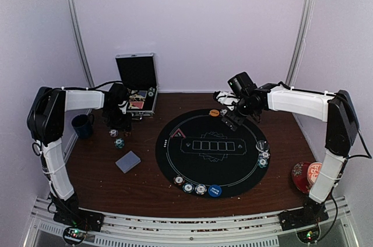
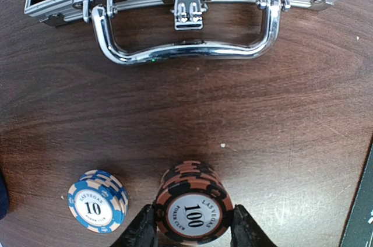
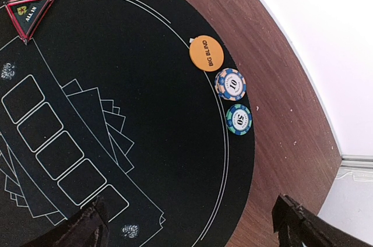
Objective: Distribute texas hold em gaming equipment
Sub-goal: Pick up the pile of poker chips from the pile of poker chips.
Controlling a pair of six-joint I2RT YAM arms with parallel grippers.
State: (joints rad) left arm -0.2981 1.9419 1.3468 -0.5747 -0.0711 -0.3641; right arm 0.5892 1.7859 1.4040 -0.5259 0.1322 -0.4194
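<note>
Chips [image 2: 193, 207] marked 100, black and salmon, stacked between left pincer [image 2: 192, 228] fingers.

Bright even light, soft shadows; chrome handle [image 2: 186, 53] glares (top view soft).

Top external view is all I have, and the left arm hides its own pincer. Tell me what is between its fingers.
Observer: In the left wrist view the left pincer is closed on a black-and-salmon stack marked 100, one finger on each side.
Operator: Report what stands next to it.
Observer: A blue-and-cream stack marked 10 stands to its left in that view, not touching it.
Operator: Read me the orange disc at the far edge of the mat.
Observer: The right wrist view shows BIG BLIND printed on it.
</note>
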